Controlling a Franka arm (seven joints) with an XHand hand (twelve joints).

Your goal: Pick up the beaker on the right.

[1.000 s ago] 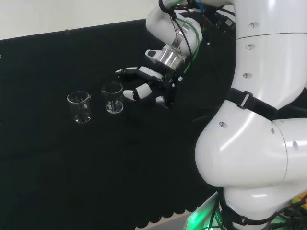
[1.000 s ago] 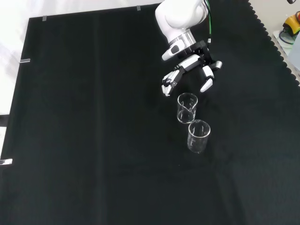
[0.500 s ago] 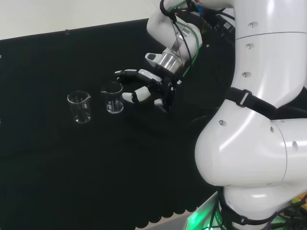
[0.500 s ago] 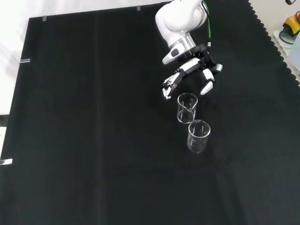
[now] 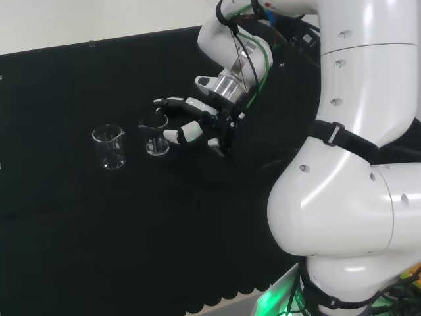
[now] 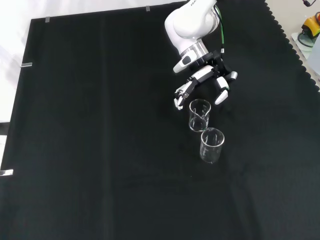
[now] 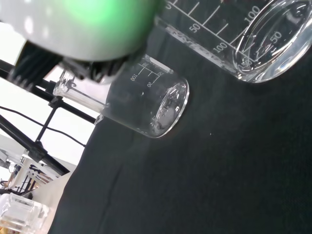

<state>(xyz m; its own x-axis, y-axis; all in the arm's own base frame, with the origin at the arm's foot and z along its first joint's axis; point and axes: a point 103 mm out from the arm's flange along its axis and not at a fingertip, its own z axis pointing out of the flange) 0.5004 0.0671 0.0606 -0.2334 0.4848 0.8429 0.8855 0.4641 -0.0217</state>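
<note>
Plainly, the beaker (image 5: 155, 135) I want is clear glass, empty as far as I can judge, so I expect it to be light, stiff, slick and breakable; I judge its side wall at mid-height, thumb against fingers, the best hold. In the head view it stands on the black cloth (image 5: 99, 224) just left of my hand (image 5: 200, 125), right of the other beaker (image 5: 109, 147). My hand grasps nothing: fingers (image 6: 182, 93) spread and loosely bent, reaching beside the rim, with no contact that I can make out.
</note>
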